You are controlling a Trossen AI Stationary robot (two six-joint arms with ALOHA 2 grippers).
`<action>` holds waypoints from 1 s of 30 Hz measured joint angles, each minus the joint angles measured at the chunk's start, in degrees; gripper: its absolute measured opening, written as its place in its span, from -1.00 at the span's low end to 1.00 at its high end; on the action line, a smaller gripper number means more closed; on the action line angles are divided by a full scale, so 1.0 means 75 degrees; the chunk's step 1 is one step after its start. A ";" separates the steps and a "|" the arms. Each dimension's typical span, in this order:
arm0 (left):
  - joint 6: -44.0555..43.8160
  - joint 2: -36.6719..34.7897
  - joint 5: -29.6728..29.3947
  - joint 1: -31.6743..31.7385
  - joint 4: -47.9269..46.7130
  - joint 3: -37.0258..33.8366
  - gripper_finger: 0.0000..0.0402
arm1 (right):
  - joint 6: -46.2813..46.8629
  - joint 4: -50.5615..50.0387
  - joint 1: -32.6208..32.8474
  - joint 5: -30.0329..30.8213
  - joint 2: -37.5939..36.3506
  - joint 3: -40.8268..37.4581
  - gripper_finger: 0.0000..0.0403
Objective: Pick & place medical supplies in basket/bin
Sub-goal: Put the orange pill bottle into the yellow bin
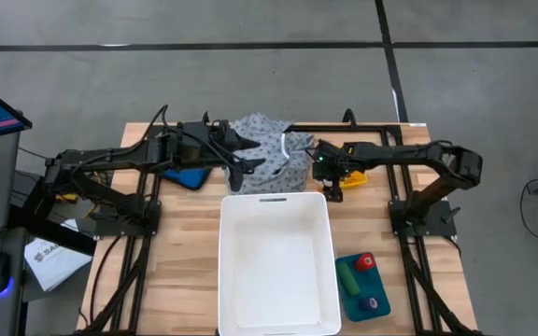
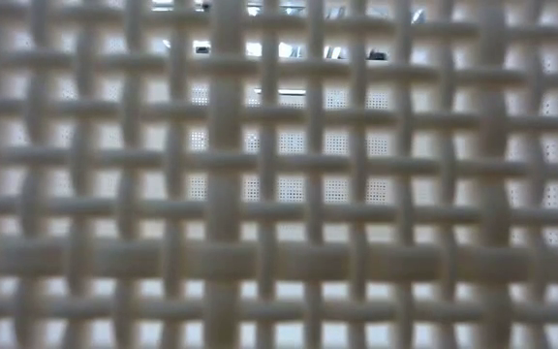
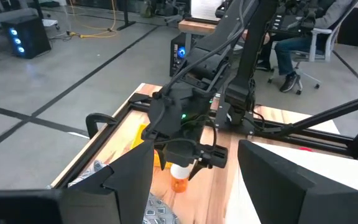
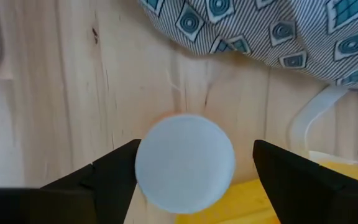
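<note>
Pill bottle (image 4: 185,163) stands upright — between right hand's (image 4: 194,165) spread fingers

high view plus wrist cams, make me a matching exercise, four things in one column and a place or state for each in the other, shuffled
Things:
1. white bin
2. dotted garment
3. pill bottle
4. red, green and purple cylinders

Places or states:
A. on a blue tray near the table's front right corner
B. between the right claw's open fingers, white cap up
C. middle of the table, nothing inside
D. bunched at the back edge, the open left claw over it

Pairs: 1-C, 2-D, 3-B, 4-A
</note>
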 joint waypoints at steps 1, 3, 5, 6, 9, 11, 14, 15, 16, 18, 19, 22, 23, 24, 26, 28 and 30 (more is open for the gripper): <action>0.0002 0.0000 0.0009 0.0000 -0.0001 0.0000 0.11 | 0.0000 -0.0036 -0.0006 0.0000 0.0021 0.0000 0.51; 0.0000 0.0000 0.0017 0.0000 0.0000 0.0000 0.10 | 0.0002 -0.0052 0.0000 0.0000 0.0092 0.0000 0.46; 0.0000 0.0000 0.0017 0.0000 0.0000 0.0000 0.09 | 0.0003 -0.0134 -0.0003 0.0002 0.0106 -0.0003 0.42; 0.0000 0.0000 0.0014 0.0000 0.0000 0.0000 0.09 | 0.0003 -0.0075 0.0003 0.0000 0.0121 0.0000 0.40; -0.0034 0.0000 0.0014 0.0000 0.0000 0.0000 0.09 | 0.0003 -0.0084 0.0015 0.0000 0.0134 0.0000 0.36; -0.0049 0.0000 0.0014 0.0000 0.0000 0.0000 0.08 | 0.0004 -0.0074 0.0015 0.0000 0.0134 0.0000 0.33; -0.0052 0.0000 0.0014 0.0000 0.0000 0.0000 0.08 | 0.0006 -0.0070 0.0012 0.0000 0.0134 0.0000 0.28; -0.0052 0.0000 0.0014 0.0000 0.0000 0.0000 0.08 | 0.0006 -0.0068 0.0012 0.0000 0.0134 0.0000 0.26; -0.0053 0.0000 0.0013 0.0000 0.0000 0.0000 0.08 | 0.0006 -0.0066 0.0012 0.0000 0.0134 0.0000 0.24; -0.0053 0.0000 0.0012 0.0000 0.0000 0.0000 0.08 | 0.0006 -0.0015 0.0015 0.0000 0.0134 0.0000 0.19; -0.0055 0.0000 0.0011 0.0000 0.0000 0.0000 0.08 | 0.0009 -0.0007 0.0015 0.0000 0.0134 0.0000 0.16; -0.0055 0.0000 0.0011 0.0000 0.0003 0.0000 0.08 | 0.0010 -0.0004 0.0012 0.0000 0.0134 0.0000 0.06; -0.0055 0.0000 0.0011 0.0000 0.0000 0.0000 0.08 | 0.0035 0.0002 0.0012 0.0000 0.0134 0.0000 0.03; -0.0055 0.0000 0.0011 0.0000 0.0003 0.0000 0.08 | 0.0066 0.0013 0.0012 0.0000 0.0134 0.0000 0.01; -0.0055 0.0000 0.0010 0.0000 0.0001 0.0000 0.08 | 0.0140 0.0025 0.0012 -0.0003 0.0134 0.0000 -0.01; -0.0055 0.0000 0.0008 0.0000 0.0003 0.0000 0.08 | 0.0146 0.0033 0.0015 0.0000 0.0134 0.0000 0.01; -0.0055 0.0000 0.0008 0.0000 0.0002 0.0000 0.08 | 0.0146 0.0048 0.0015 0.0000 0.0134 0.0000 0.05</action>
